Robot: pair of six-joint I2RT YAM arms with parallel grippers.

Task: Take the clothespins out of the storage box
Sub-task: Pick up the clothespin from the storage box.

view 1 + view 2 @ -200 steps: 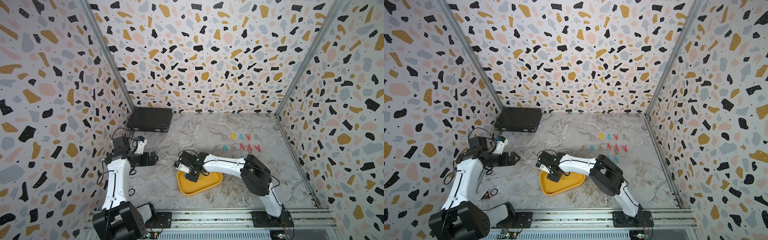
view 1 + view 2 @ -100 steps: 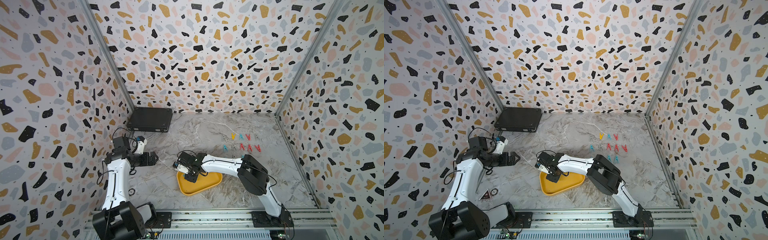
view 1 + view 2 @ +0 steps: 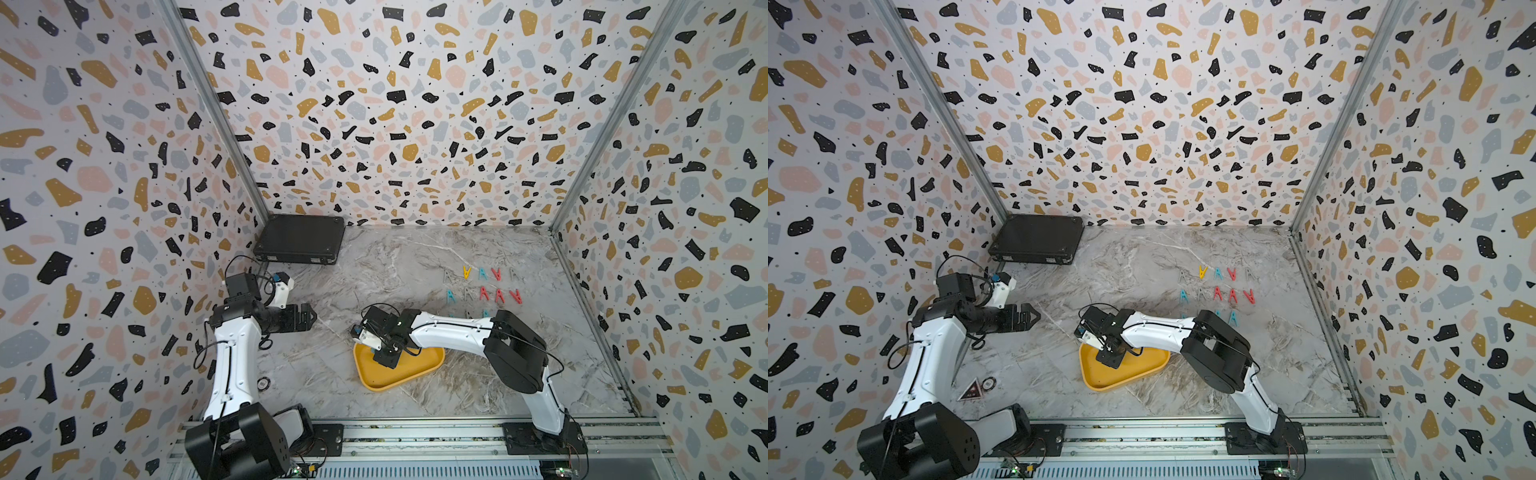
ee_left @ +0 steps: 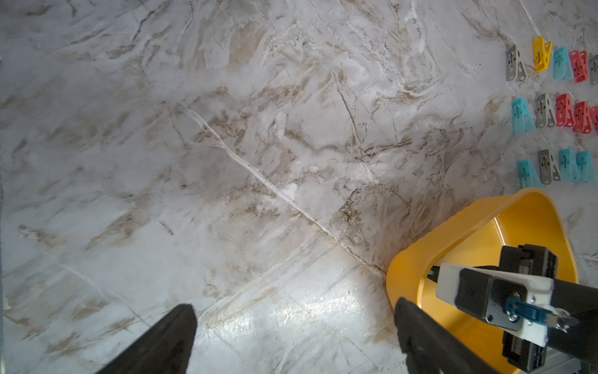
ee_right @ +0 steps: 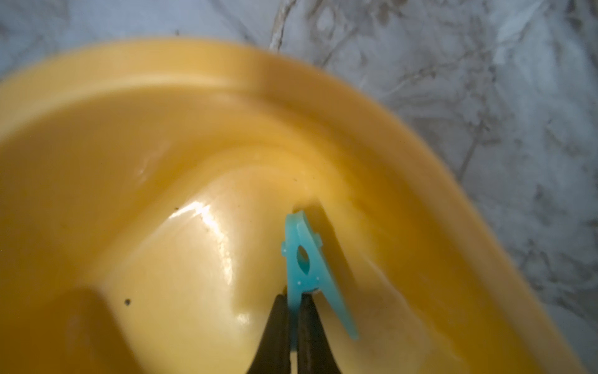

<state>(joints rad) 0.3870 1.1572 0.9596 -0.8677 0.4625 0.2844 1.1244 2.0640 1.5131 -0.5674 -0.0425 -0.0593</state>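
The yellow storage box (image 3: 374,380) (image 3: 1100,382) sits near the front middle of the marble table. My right gripper (image 3: 388,359) (image 3: 1113,359) reaches down inside it. In the right wrist view that gripper (image 5: 293,299) is shut on one leg of a teal clothespin (image 5: 302,259), just above the box floor (image 5: 161,210). Several more clothespins (image 3: 484,293) (image 3: 1219,293) (image 4: 550,113), in teal, red, grey and one yellow, lie in rows on the table behind the box. My left gripper (image 3: 311,322) (image 3: 1036,318) (image 4: 293,306) hangs open to the left of the box (image 4: 414,259), holding nothing.
A flat black hard case (image 3: 300,245) lies in the back left corner. A triangular warning sticker (image 3: 971,390) and a small round disc (image 3: 989,383) lie by the left arm's base. Patterned walls close in three sides, and a metal rail (image 3: 415,436) runs along the front.
My right gripper has closed onto the teal clothespin inside the box, after shifting slightly right. The left arm has not moved.
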